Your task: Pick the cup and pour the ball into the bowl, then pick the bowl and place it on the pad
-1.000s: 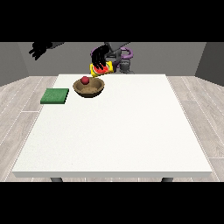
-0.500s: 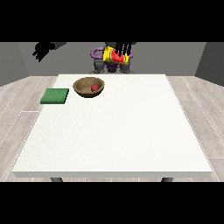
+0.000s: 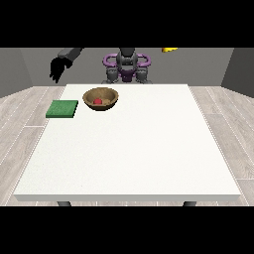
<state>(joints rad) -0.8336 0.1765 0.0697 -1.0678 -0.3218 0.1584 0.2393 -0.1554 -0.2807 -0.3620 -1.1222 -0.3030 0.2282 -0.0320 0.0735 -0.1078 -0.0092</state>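
A brown wooden bowl [image 3: 100, 97] stands at the table's far left part, with the red ball [image 3: 97, 101] inside it. The green pad [image 3: 62, 108] lies flat just left of the bowl, near the table's left edge. A yellow piece of the cup [image 3: 169, 49] shows at the scene's top edge, right of the robot; whatever holds it is out of view. The hand at the view's left [image 3: 58, 67] hangs in the air beyond the table's far left corner, fingers relaxed and holding nothing.
The robot's torso [image 3: 127, 67] stands behind the far edge of the white table [image 3: 134, 149]. Wooden floor surrounds the table on both sides.
The yellow cup has gone from above the bowl up and to the view's right, nearly out of view. The hand at the view's left has come down and right a little.
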